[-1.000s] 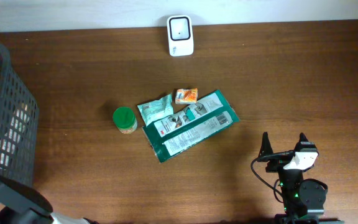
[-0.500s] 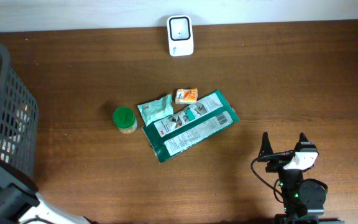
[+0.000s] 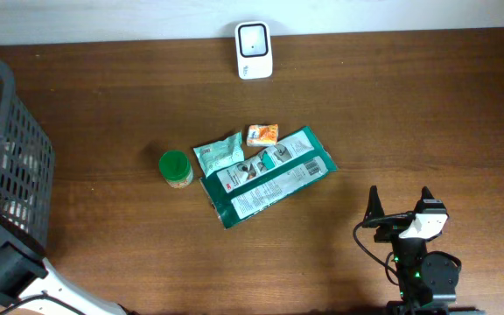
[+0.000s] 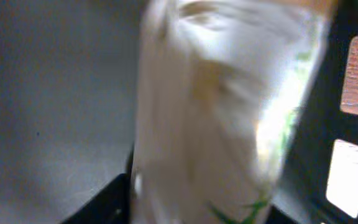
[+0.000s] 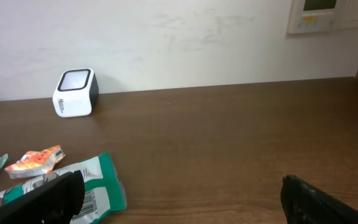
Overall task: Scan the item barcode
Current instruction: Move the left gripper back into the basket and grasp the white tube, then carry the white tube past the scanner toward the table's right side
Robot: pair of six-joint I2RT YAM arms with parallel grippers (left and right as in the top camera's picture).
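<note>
Where the left arm (image 3: 11,278) reaches into the dark mesh basket (image 3: 16,131) at the left edge of the worktop (image 3: 409,105), a blurred white packet (image 4: 222,112) with green markings fills the left wrist view; whether the left pincer (image 4: 194,208) is clamped on it cannot be told. Mid-worktop lie a green-lidded jar (image 3: 175,168), a teal sachet (image 3: 219,155), an orange packet (image 3: 262,134) and a long green pack (image 3: 269,178) bearing a barcode, with the white scanner (image 3: 254,50) beyond them at the far edge. At the right, the right pincer (image 3: 400,206) stands with fingers wide apart, holding nothing.
</note>
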